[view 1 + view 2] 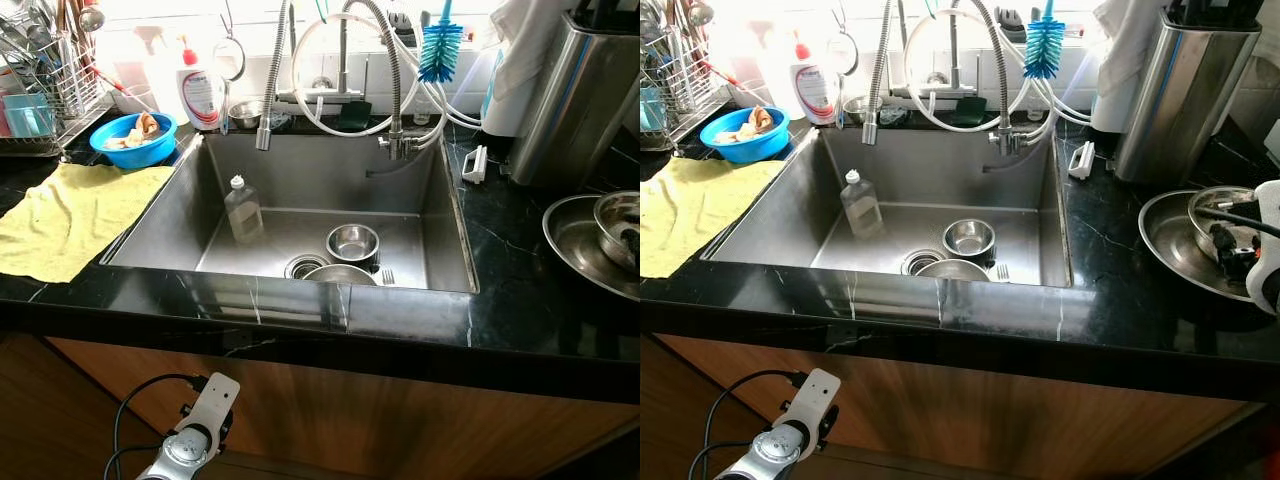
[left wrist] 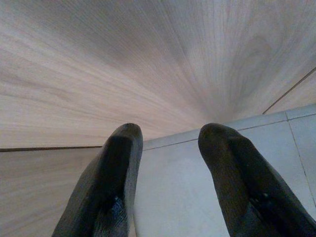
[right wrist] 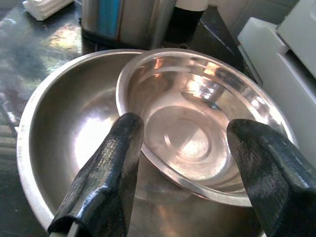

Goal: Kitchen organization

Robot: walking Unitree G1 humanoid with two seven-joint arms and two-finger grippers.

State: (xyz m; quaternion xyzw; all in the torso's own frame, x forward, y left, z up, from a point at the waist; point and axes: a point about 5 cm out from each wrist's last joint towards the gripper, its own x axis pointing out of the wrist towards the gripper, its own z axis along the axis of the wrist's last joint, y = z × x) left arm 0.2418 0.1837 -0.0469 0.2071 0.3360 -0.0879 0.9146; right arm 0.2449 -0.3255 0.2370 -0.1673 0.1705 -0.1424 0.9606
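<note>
Two shiny steel bowls are stacked on the black stone counter (image 1: pixel 1110 250), to the right of the sink: a small round steel bowl (image 3: pixel 197 123) is set tilted inside a wide shallow steel bowl (image 3: pixel 64 123). The right gripper (image 3: pixel 185 163) is held just over the small bowl with its two black fingers (image 3: pixel 106 173) spread wide apart, one on each side of the near rim. Nothing is held by it. Whether the fingers touch the bowl cannot be told.

Behind the bowls, a tall shiny steel bin (image 1: pixel 1185 90) is seen on the counter. In the deep grey steel sink (image 1: pixel 160 215), another little steel bowl (image 1: pixel 352 241), a bigger steel bowl (image 1: pixel 340 274), a fork (image 1: pixel 387 276) and a clear plastic bottle (image 1: pixel 243 208) are found near the drain (image 1: pixel 304 266). A blue bottle brush (image 1: pixel 439 50) is hung by the springy silver tap hoses (image 1: pixel 392 80). To the left of the sink, a yellow cloth (image 1: pixel 70 215) is spread on the counter, with a blue plastic bowl of scraps (image 1: pixel 133 139) and a white soap bottle (image 1: pixel 201 92) behind it, and a wire dish rack (image 1: pixel 55 85) beside them.

The left gripper (image 2: pixel 170 143) is hung low by the brown wooden cupboard door (image 2: pixel 148 59), over pale floor tiles (image 2: pixel 173 197), with its fingers apart and nothing between them.
</note>
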